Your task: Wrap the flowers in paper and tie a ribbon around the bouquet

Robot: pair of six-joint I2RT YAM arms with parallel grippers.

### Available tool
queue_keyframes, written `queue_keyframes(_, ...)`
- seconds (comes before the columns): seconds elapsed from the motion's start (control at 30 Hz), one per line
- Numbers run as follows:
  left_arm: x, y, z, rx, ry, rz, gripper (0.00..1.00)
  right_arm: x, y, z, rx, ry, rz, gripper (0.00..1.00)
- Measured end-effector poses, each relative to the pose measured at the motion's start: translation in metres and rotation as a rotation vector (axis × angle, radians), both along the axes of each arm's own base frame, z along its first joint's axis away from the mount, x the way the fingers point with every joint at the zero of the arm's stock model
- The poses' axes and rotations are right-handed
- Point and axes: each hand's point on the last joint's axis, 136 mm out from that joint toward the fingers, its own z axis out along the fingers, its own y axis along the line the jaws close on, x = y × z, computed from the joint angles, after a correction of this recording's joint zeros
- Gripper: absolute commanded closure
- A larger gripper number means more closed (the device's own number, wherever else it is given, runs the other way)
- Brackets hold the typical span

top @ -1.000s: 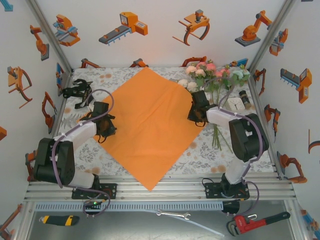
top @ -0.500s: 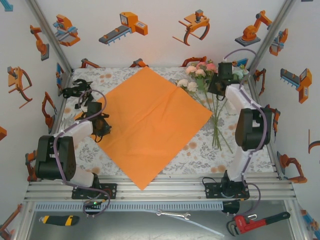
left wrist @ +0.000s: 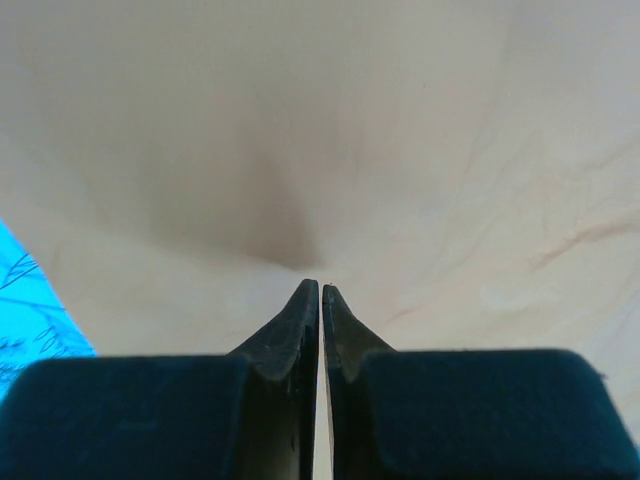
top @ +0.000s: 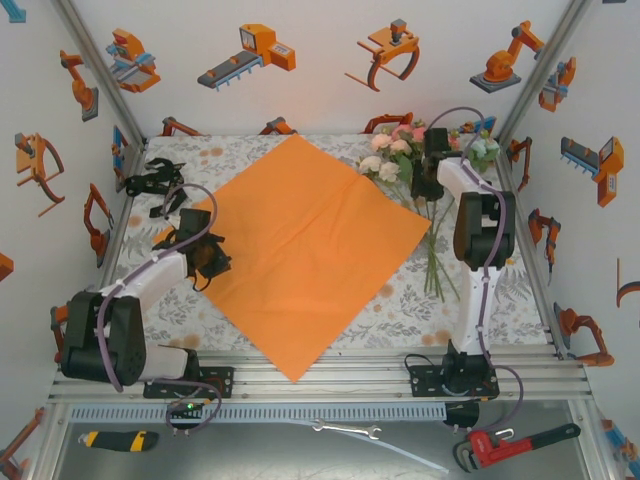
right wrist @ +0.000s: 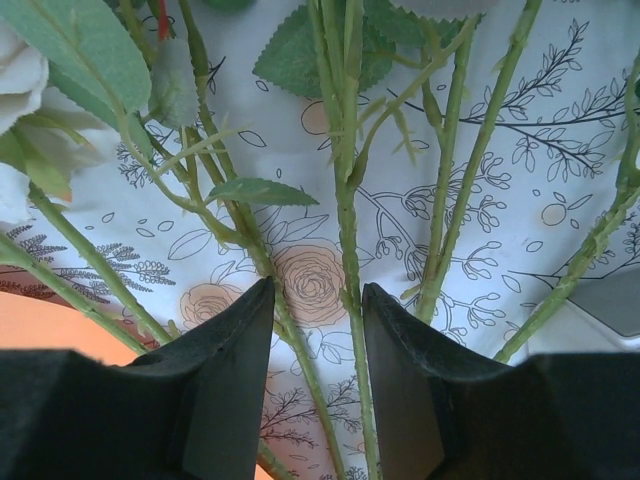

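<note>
The orange paper lies flat as a diamond on the tablecloth. My left gripper sits at its left edge. In the left wrist view the jaws of my left gripper are pressed together on the pale sheet, which puckers at the tips. The flowers lie at the back right, stems running toward me. My right gripper hangs over them, open. In the right wrist view two green stems run between the tips of my right gripper. The black ribbon lies bunched at the back left.
The floral tablecloth shows round the paper. Metal frame posts and printed walls close in the left, right and back sides. A red pipe wrench, a spanner and a utility knife lie below the table's front rail.
My right gripper left the paper's right corner, swung back over the flowers and opened. The paper slid left and back, then settled. My left gripper moved only slightly.
</note>
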Motion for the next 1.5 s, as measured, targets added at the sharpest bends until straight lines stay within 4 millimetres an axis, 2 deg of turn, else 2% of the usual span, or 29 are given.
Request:
queue_keyframes(0.07,-0.001,0.003,0.009,0.011,-0.015,0.005,0.82,0.000,-0.001,0.001,-0.010,0.000,0.006,0.62)
queue_keyframes(0.17,-0.001,0.004,0.026,0.013,-0.054,0.004,0.76,-0.001,-0.002,0.000,-0.022,0.009,0.016,0.71)
queue_keyframes(0.23,0.000,0.004,0.037,0.013,-0.081,-0.006,0.67,-0.002,-0.003,-0.001,-0.035,0.015,0.025,0.74)
queue_keyframes(0.37,-0.003,0.004,0.063,0.016,-0.151,-0.036,0.49,-0.003,-0.006,-0.003,-0.064,0.025,0.045,0.72)
queue_keyframes(0.43,-0.006,0.003,0.075,0.016,-0.186,-0.055,0.42,-0.003,-0.007,-0.003,-0.077,0.029,0.056,0.72)
queue_keyframes(0.57,-0.012,0.000,0.098,-0.001,-0.257,-0.088,0.33,-0.003,-0.007,-0.003,-0.085,0.029,0.070,0.78)
queue_keyframes(0.7,-0.018,-0.002,0.106,-0.008,-0.278,-0.113,0.22,-0.003,-0.007,-0.008,-0.091,0.039,0.081,0.88)
queue_keyframes(0.83,-0.025,-0.003,0.112,-0.003,-0.291,-0.141,0.11,0.000,-0.007,-0.003,-0.104,0.027,0.102,0.98)
queue_keyframes(0.93,-0.030,-0.005,0.125,-0.004,-0.320,-0.172,0.04,0.001,-0.005,0.002,-0.102,0.021,0.118,1.00)
queue_keyframes(1.0,-0.033,-0.008,0.136,-0.008,-0.348,-0.199,0.00,-0.001,-0.004,0.012,-0.096,0.011,0.126,1.00)
queue_keyframes(1.1,-0.038,-0.012,0.152,-0.009,-0.382,-0.244,0.03,-0.002,-0.001,0.046,-0.087,-0.042,0.135,1.00)
queue_keyframes(1.17,-0.042,-0.014,0.162,-0.004,-0.398,-0.270,0.03,-0.004,0.002,0.083,-0.078,-0.105,0.140,1.00)
queue_keyframes(1.27,-0.045,-0.016,0.174,0.015,-0.423,-0.311,0.03,-0.010,0.011,0.153,-0.037,-0.242,0.139,1.00)
queue_keyframes(1.33,-0.047,-0.016,0.177,0.034,-0.433,-0.334,0.03,-0.020,0.022,0.204,0.027,-0.345,0.138,1.00)
queue_keyframes(1.4,-0.049,-0.015,0.175,0.055,-0.425,-0.355,0.03,-0.031,0.038,0.246,0.109,-0.436,0.144,1.00)
queue_keyframes(1.43,-0.050,-0.015,0.173,0.065,-0.416,-0.367,0.03,-0.037,0.047,0.264,0.154,-0.473,0.146,1.00)
queue_keyframes(1.5,-0.050,-0.015,0.169,0.083,-0.401,-0.387,0.03,-0.046,0.068,0.287,0.236,-0.518,0.156,1.00)
